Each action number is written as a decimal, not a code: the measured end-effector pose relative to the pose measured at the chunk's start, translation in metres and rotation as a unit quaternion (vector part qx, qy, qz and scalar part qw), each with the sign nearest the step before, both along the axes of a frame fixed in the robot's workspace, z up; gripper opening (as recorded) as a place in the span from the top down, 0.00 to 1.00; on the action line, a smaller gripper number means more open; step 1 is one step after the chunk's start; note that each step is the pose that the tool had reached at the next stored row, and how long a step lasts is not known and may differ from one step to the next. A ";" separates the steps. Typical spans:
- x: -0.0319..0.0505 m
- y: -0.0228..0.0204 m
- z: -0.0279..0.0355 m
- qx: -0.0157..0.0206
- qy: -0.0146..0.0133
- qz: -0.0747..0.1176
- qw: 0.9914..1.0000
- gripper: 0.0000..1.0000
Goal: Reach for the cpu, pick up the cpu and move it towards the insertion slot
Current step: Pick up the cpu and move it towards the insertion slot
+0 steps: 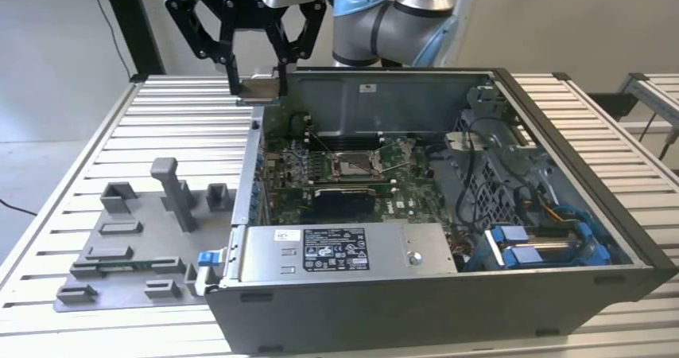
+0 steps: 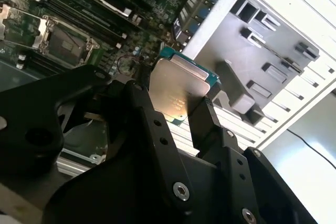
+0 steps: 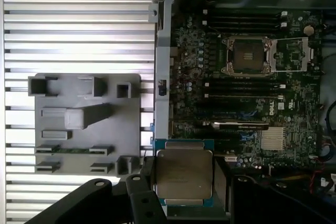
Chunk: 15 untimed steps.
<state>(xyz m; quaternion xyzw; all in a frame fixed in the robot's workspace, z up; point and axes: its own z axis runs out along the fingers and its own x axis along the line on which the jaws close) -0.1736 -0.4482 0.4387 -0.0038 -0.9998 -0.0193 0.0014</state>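
Observation:
The cpu (image 1: pixel 258 88) is a thin square chip with a pale silver top, held in the air between the black fingers of my gripper (image 1: pixel 258 91), which is shut on it. In the exterior view it hangs over the far left wall of the open computer case. In both wrist views the cpu (image 2: pixel 176 90) (image 3: pixel 184 176) sits clamped by its edges. The insertion slot (image 1: pixel 354 164) (image 3: pixel 248 56) (image 2: pixel 68 43) is the silver-framed socket with a dark centre on the green board, well apart from the chip, its frame flipped open beside it.
The open computer case (image 1: pixel 573 159) holds a power supply (image 1: pixel 334 250), cables and blue drive clips at the exterior view's right. A grey fixture plate (image 1: pixel 138 239) (image 3: pixel 86 124) with upright blocks lies on the slatted metal table (image 1: pixel 180 119) left of the case.

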 end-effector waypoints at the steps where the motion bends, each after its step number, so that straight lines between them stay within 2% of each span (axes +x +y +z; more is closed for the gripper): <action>1: 0.0010 0.0000 0.0000 0.000 0.000 0.000 1.000 1.00; 15: 0.0166 0.0001 0.0000 0.000 0.000 0.000 1.000 1.00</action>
